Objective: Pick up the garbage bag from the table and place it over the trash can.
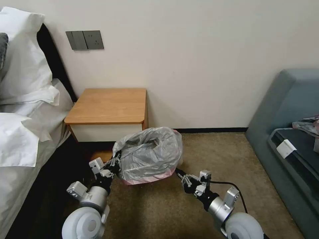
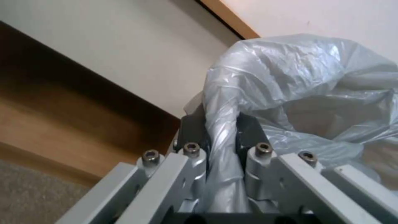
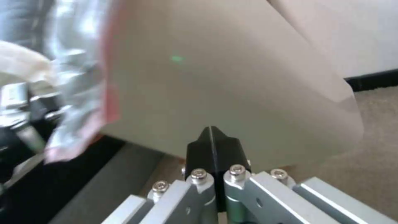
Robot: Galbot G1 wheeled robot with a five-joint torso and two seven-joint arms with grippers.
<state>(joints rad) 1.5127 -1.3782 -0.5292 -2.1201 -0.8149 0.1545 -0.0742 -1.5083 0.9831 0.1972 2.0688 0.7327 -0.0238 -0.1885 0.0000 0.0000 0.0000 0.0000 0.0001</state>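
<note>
The translucent grey garbage bag (image 1: 149, 154) with its pink rim is draped over the trash can, on the carpet in front of the table (image 1: 109, 106). In the head view the bag covers the can almost wholly. My left gripper (image 1: 114, 164) is shut on a twisted fold of the garbage bag (image 2: 298, 77) at its left side, the film pinched between the pads (image 2: 222, 124). My right gripper (image 1: 179, 174) sits low at the bag's right side. It is shut on nothing (image 3: 211, 133), just short of the trash can's beige wall (image 3: 224, 77), and the bag's pink edge (image 3: 79, 77) hangs beside it.
A bed with white pillows (image 1: 23, 132) runs along the left, close to my left arm. A grey-blue sofa (image 1: 292, 132) with a patterned cloth bundle (image 1: 307, 126) stands at the right. Open carpet (image 1: 216, 156) lies between the can and the sofa.
</note>
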